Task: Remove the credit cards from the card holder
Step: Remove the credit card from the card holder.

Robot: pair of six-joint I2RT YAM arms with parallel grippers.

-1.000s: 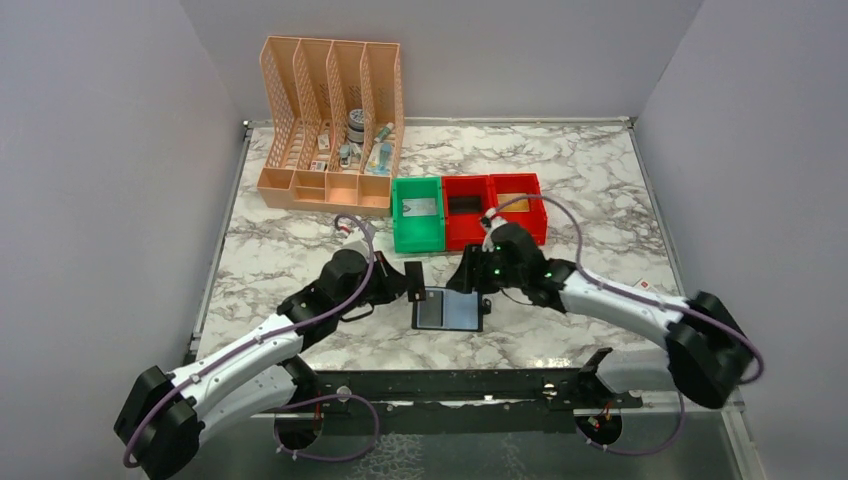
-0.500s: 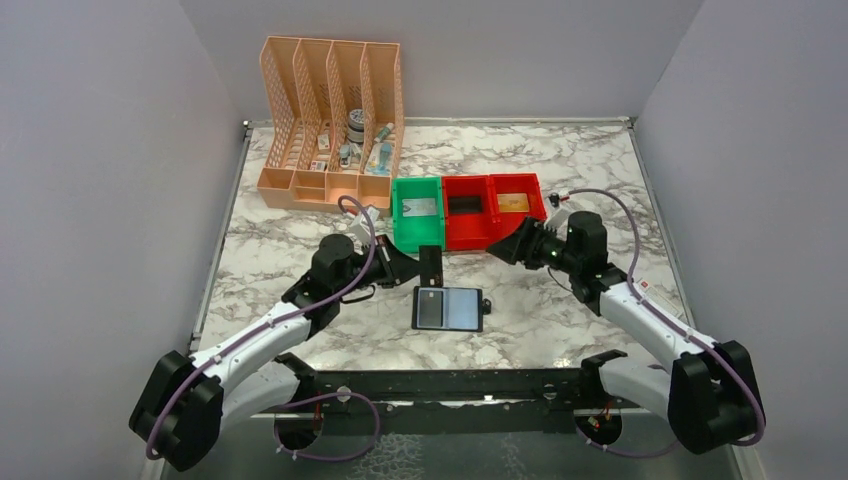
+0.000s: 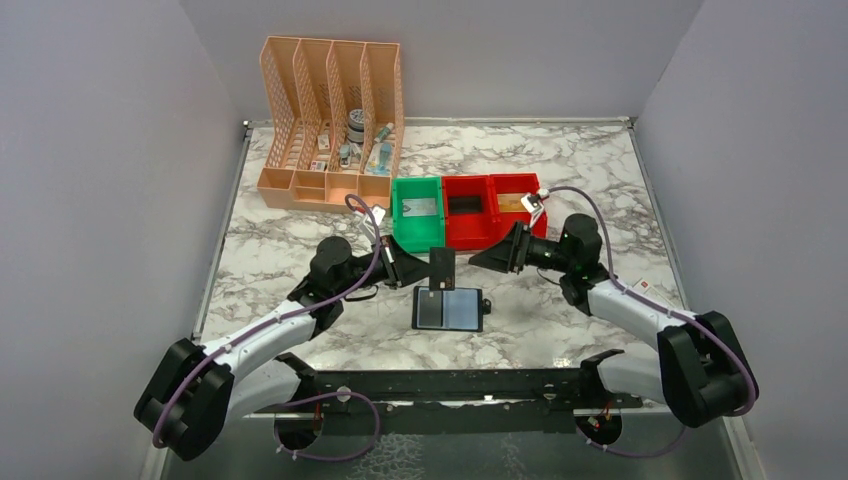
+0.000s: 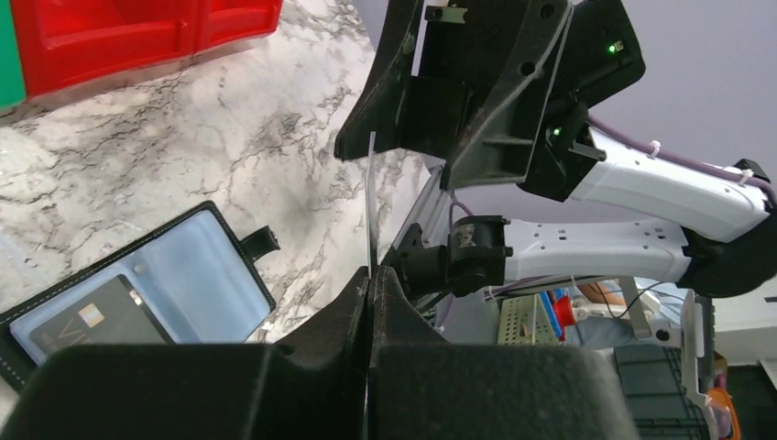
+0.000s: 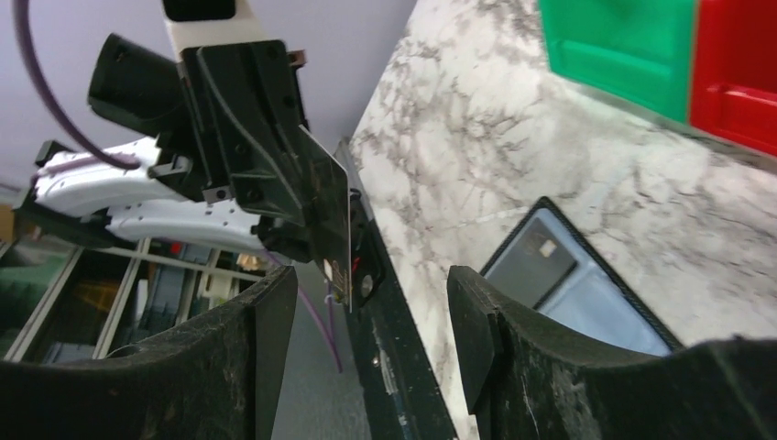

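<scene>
Where left hand (image 4: 368,277) pinches, card (image 4: 369,202) edge-on

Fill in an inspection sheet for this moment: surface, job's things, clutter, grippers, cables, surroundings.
Surface: marble table, no damage seen.
Job's things: card holder lies open with an inner card in it; lifted card held above it; tan card in the red bin.
Clutter: file organizer with small items; green bin.
Grippers: left gripper, fingers shut on the lifted card; right gripper open, facing it, contact unclear.
Cables: purple cables along both arms.
Surroundings: plain grey walls.
</scene>
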